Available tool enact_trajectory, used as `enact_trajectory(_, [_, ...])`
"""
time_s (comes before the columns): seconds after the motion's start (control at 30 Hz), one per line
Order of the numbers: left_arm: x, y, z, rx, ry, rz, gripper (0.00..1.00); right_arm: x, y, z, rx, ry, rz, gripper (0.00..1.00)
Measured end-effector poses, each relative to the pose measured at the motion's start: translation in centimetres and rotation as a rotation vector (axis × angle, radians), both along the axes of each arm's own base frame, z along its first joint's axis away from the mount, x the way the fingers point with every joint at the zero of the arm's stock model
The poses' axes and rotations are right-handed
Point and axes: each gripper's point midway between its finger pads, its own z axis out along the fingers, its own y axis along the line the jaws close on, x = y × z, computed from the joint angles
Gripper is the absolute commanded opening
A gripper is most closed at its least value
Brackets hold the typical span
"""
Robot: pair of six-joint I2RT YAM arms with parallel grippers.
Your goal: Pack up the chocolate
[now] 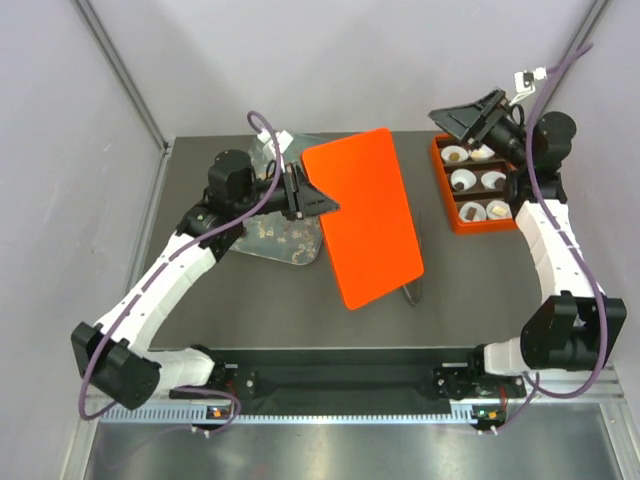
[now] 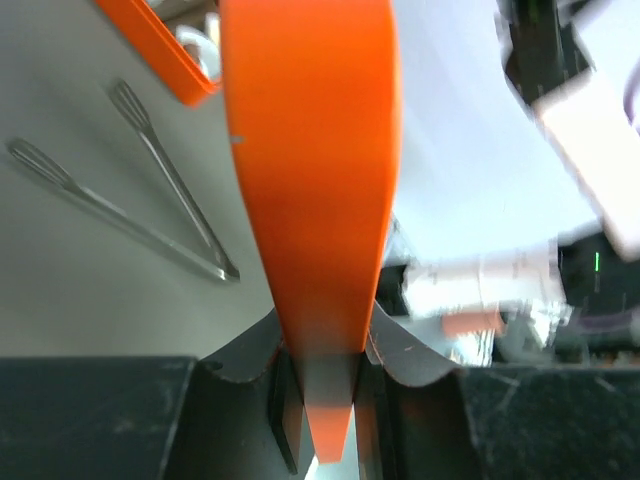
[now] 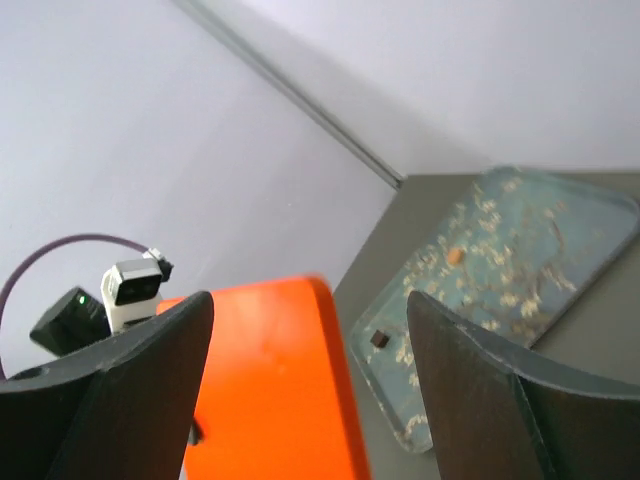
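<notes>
The left claw is clamped on the tilted orange lid. Right of the lid, chocolate sits in the box under the right claw, its fingers apart. Two lumps wait on the tray left of the lid, so packing looks nearly done.

Left arm: white link shells, black joint housings, purple cable looped along it.
Right arm: same white-and-black build, second purple cable bowing toward 3 o'clock.
Left hand: black, wedge-shaped fingers.
Right hand: matte black, broad tapered fingers.
Small white block at left wrist.
Black base rail at 6 o'clock, small orange lights at both ends.
</notes>
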Motion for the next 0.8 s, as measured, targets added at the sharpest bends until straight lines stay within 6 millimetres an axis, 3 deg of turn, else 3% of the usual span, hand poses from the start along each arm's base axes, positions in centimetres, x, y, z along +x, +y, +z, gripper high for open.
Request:
enact_trajectory(0.1, [3.3,0.2,-0.1,-0.048,0.062,0.092,0.00,1.0,-1.7,-1.6,0.037,0.135,-0.151,0.80])
enact_trajectory(0.17, [5.6,0.5,0.3,-0.106,0.088,0.148,0.00,0.3,-2.7,-2.2,0.059,0.200,-0.250,0.80])
enact_trajectory(0.37, [11.0,0.8,2.4,-0.314,0.136,0.230,0.00,-6.0,-4.8,-5.1,0.155,0.280,-0.440,0.79])
enact_trajectory(0.53, [13.2,-0.6,2.9,-0.447,0.181,0.198,0.00,-8.3,-5.1,-7.6,0.190,0.334,-0.484,0.80])
enact_trajectory(0.8, [14.8,-3.6,2.6,-0.539,0.211,0.127,0.00,-7.9,-3.9,-12.2,0.195,0.451,-0.473,0.76])
